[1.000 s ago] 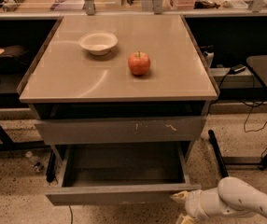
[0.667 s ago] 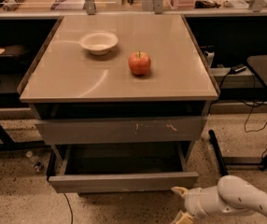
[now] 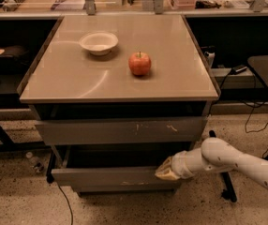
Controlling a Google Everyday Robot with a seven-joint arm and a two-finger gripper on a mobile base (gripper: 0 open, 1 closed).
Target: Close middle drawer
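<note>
Grey middle drawer [image 3: 110,177], at 6 o'clock under the counter [image 3: 78,86], stands partly out, showing a strip of tray. The hand [image 3: 166,171], at 5 o'clock, meets the front's right end, grasping nothing visible; its opening cannot be told. Closing seems well advanced, with the final push home left.

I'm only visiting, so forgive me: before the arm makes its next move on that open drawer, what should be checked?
1. Gripper against the middle drawer front: ok, it appears to touch.
2. Push point centred: not ok, it sits towards the right end, so the drawer might skew.
3. Drawer shut: not ok, its front stands out past the scratched front above.
4. Tray free of things that could jam: cannot tell, the inside is dark.
5. Apple and bowl away from the tabletop's front edge: ok.
</note>
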